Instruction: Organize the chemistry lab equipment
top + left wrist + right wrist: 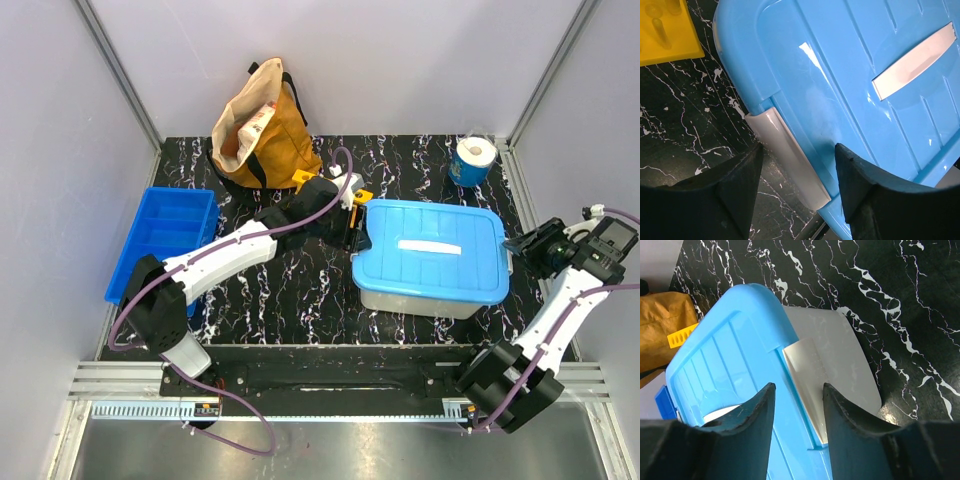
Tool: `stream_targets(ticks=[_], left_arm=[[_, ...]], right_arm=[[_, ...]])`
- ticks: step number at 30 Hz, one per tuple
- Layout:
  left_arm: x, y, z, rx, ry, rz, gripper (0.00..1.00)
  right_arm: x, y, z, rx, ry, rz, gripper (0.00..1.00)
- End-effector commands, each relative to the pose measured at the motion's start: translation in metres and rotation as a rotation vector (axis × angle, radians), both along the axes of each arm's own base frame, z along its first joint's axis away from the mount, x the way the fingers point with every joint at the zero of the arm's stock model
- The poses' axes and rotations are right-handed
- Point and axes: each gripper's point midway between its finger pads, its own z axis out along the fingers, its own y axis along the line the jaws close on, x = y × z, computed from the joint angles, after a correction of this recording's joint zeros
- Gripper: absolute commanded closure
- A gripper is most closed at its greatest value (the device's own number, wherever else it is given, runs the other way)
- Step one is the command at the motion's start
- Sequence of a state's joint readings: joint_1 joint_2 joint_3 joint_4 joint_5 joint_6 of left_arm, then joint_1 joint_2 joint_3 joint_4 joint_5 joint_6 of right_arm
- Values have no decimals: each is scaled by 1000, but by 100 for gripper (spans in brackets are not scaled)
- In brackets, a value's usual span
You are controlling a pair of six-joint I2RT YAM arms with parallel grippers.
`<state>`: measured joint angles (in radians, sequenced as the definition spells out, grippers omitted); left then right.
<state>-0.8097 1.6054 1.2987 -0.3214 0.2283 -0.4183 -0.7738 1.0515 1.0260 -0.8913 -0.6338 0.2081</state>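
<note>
Two white latches [788, 159] [807, 372], each between jaws

I've got the lidded box [430, 258] mid-right on the table [290, 290], left gripper [799, 150] and right gripper [798, 387] at its ends, tray [162, 238] far left, bag [260, 135] and paper roll [473, 160] behind

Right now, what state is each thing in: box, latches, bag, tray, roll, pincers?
Box lid: on, closed.
Left latch: down against the lid.
Right latch: down against the lid.
Tan bag: upright, mouth open.
Blue tray: looks empty.
Paper roll: standing on end.
Left pincer: open, astride left latch.
Right pincer: open, astride right latch.
</note>
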Motion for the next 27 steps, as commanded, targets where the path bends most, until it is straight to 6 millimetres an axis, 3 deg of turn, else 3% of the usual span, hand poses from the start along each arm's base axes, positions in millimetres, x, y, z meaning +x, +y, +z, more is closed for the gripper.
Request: stream_targets(ticks=[1,11,21,27], left_arm=[[-4,-20,22,-102,-37,-66,38],[-8,-26,21,-131,-29,-98,39],[-18,-44,10,-144,19,-142,40],[-23,-55,7,-152,26,-163,41]], right_arm=[[0,31,14,69,-41,66,54],[1,45,-7,61,28,97,62],[5,69,-10,26,45,154,71],[3,77,-30,-17,128,190,75]])
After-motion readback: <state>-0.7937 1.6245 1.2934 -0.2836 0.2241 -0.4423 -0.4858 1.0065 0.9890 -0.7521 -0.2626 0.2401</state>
